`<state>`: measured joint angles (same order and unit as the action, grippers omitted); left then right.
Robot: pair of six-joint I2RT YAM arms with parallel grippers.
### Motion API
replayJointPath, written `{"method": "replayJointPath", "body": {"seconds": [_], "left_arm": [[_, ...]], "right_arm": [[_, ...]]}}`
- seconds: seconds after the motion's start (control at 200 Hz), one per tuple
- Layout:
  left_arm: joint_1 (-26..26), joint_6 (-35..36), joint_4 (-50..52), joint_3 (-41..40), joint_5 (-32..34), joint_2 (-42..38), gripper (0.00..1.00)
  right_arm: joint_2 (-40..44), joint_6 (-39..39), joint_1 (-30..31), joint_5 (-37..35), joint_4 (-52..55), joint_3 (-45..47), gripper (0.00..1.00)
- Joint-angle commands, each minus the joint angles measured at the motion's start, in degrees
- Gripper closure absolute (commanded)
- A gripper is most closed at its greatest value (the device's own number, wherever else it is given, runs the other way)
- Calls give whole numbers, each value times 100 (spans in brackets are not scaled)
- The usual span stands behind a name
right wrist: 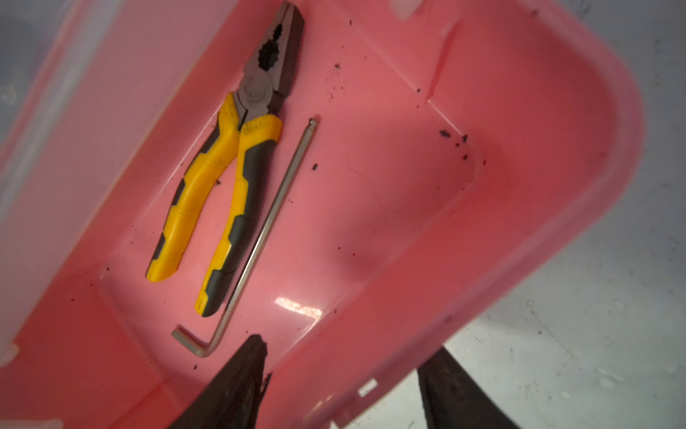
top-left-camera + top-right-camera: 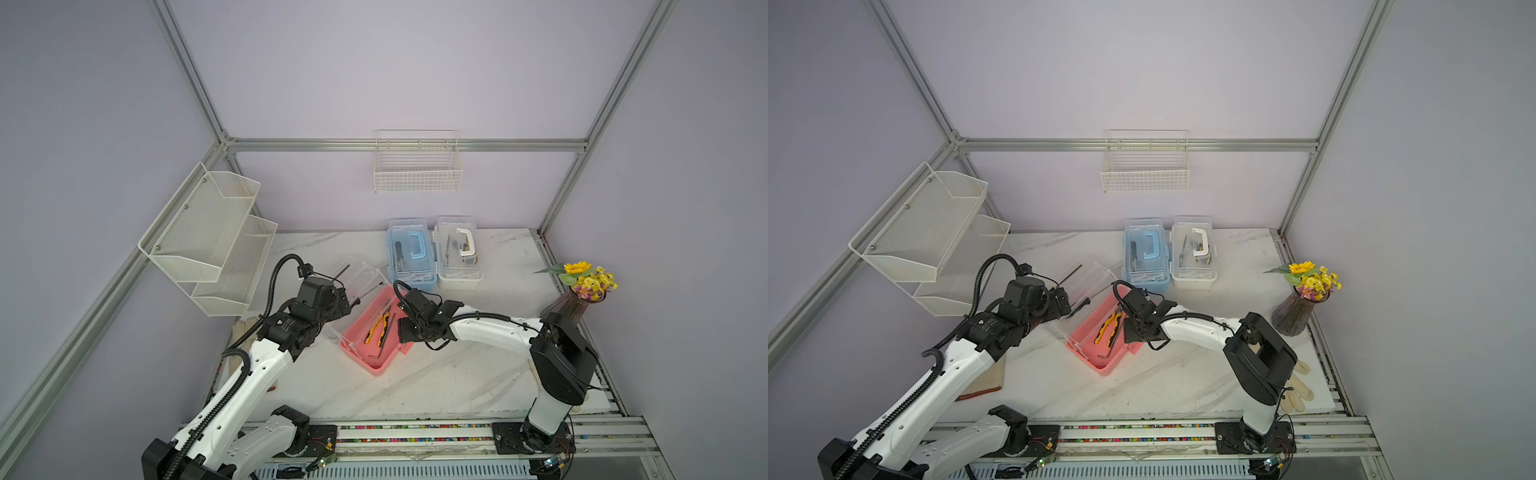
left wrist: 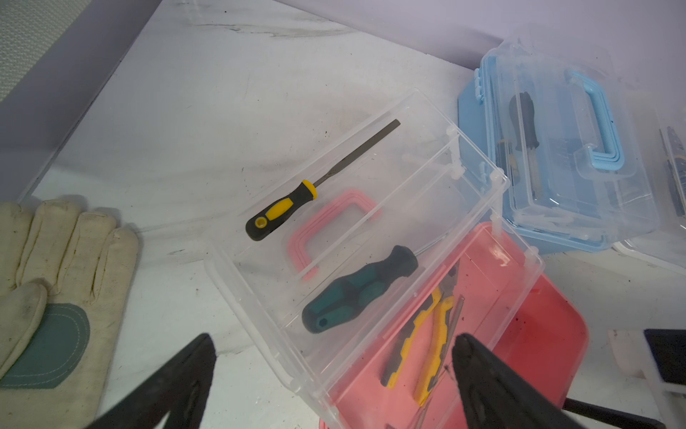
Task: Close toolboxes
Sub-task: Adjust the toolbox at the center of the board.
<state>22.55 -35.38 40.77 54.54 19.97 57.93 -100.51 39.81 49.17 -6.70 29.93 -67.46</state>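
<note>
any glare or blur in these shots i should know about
Right wrist view: a bright glare patch on the pink toolbox floor near the hex key, and the right gripper jaws look dark and soft. Left wrist view: the clear lid dulls the pink handle seen through it. Both top views: soft, even light, only faint shadows.

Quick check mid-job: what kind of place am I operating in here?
Probably a staged robot test cell, not a real workshop: an aluminium frame with plain lilac walls, a wall-hung wire basket, and a marble-pattern tabletop set with small toolboxes and a vase of flowers.
</note>
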Motion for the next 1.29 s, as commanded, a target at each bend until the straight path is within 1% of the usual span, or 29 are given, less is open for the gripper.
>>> {"method": "replayJointPath", "body": {"seconds": [0.0,0.075,0.145,0.195,0.265,0.39,0.595,0.815,0.91,1.015,1.095,1.18,1.29], "left_arm": [[-79,106,-170,294,104,-168,0],[-109,119,-173,294,90,-159,0],[-145,128,-163,294,58,-159,0],[-165,128,-160,287,47,-176,0],[-197,130,-149,268,64,-210,0],[-300,138,-136,224,70,-297,0],[-427,102,-139,162,8,-310,0],[-445,81,-136,128,-41,-293,0],[-456,56,-131,77,-28,-267,0],[-494,12,-156,-58,17,-209,0],[-610,1,-261,-222,16,-98,0],[-846,-44,-346,-355,-135,89,0],[-1313,-62,-294,-420,-295,123,1]], "right_arm": [[-22,-37,-109,-317,368,-58,38],[-39,-165,-231,-460,366,-74,39],[-81,-305,-377,-425,340,-54,41],[-122,-431,-477,-421,304,-39,46],[-153,-571,-660,-420,316,-9,48],[-101,-875,-1061,-384,207,109,57],[-318,-1517,-1590,-416,-36,-49,57],[-741,-2057,-2042,-448,-188,-652,57],[-637,-2152,-2121,-480,-163,-901,52],[-171,-2071,-2113,-346,166,-1032,42],[357,-1759,-1999,-86,261,-710,36],[824,-1359,-1751,-120,431,-245,30],[1307,-803,-1522,-93,610,275,29]]}}
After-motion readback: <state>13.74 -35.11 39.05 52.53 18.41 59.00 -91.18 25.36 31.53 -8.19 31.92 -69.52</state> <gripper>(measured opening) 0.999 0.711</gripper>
